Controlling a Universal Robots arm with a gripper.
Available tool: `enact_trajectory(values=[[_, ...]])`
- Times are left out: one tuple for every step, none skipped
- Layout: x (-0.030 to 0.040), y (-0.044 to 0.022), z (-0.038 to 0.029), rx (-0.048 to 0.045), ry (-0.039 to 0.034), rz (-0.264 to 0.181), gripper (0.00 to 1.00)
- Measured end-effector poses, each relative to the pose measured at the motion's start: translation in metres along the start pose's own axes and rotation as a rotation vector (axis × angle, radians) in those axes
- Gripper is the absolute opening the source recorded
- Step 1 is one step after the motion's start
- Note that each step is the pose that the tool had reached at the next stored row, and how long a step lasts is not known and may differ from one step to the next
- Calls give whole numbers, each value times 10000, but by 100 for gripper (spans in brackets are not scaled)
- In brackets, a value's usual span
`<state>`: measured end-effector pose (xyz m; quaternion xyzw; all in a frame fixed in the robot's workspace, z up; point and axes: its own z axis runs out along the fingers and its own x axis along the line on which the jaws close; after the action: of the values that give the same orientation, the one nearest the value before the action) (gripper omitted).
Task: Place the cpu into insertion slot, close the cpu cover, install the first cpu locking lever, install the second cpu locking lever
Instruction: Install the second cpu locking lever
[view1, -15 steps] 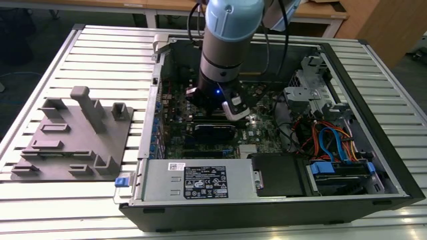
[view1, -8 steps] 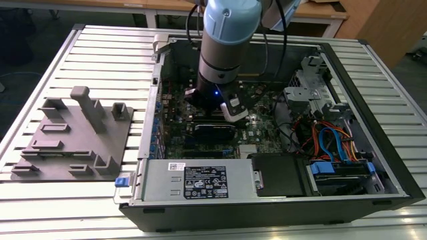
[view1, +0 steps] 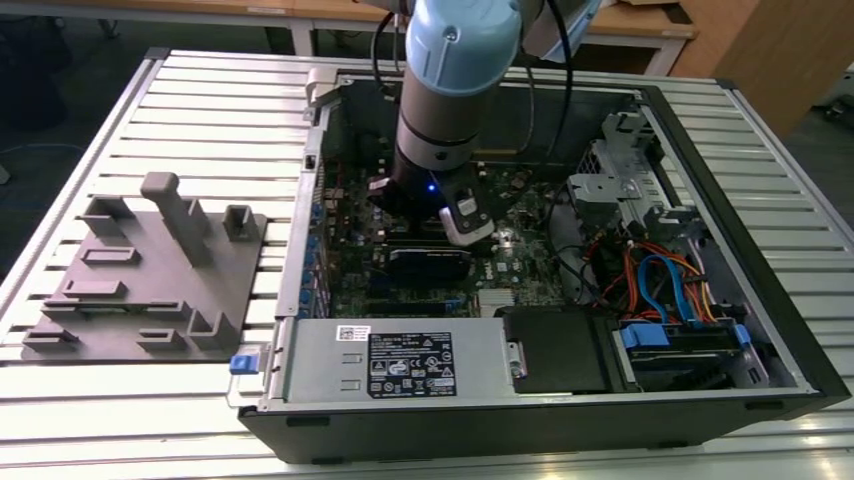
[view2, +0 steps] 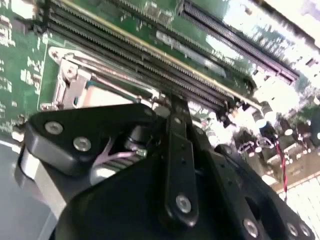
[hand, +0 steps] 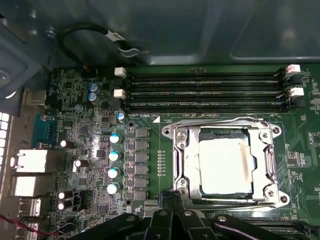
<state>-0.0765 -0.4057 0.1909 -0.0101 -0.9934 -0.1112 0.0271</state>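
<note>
My claw (hand: 175, 202) sits low over the green board (hand: 150, 165), at the near edge of the insertion slot (hand: 270, 192). In both wrist views its tip meets the socket's metal rim. It is pressed together, with nothing in it.

Just past my tip a thin wire locking lever (hand: 225, 201) runs along that near edge. I judge this lever to be the step in hand. To do it well I should bear on the wire alone, press straight down, then slide it sideways under its catch. I must keep my weight off the plate and off the small round capacitors (hand: 114, 156) beside the socket. A slow, even push should stop the springy wire from slipping out from under me.

Beyond the lever the cpu cover (hand: 184, 160) lies flat. Its silver frame is closed around the cpu (hand: 223, 165), which is seated in the slot, its pale top showing through the cut-out. So I take it the chip is placed and the cover is down.

On the far side of the frame a second wire lever (hand: 220, 121) runs along the edge. I cannot tell whether it is hooked.

Farther off lie the long black memory slots (hand: 200, 92). In the exterior view the open computer case (view1: 747, 150) surrounds my arm.
</note>
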Motion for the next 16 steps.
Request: enact_trajectory(values=[[3, 0, -2, -13, 0, -1, 10], [5, 2, -6, -35, -2, -2, 10], [7, 5, -16, -51, 0, -4, 10], [10, 8, -29, -75, -1, -5, 10], [13, 10, -42, -92, 0, -5, 10], [17, 12, -54, -110, 3, -5, 10], [20, 15, -65, -136, 3, -6, 10], [24, 18, -80, -160, 4, -8, 10], [27, 22, -96, -179, 5, -10, 10], [30, 26, -115, -200, 6, -11, 10], [31, 29, -130, -218, 6, -13, 10], [32, 31, -138, -230, 5, -12, 10], [33, 32, -140, -239, 5, -11, 10], [33, 32, -139, -240, 5, -11, 10], [33, 32, -139, -241, 5, -11, 10], [32, 31, -140, -242, 6, -12, 10]])
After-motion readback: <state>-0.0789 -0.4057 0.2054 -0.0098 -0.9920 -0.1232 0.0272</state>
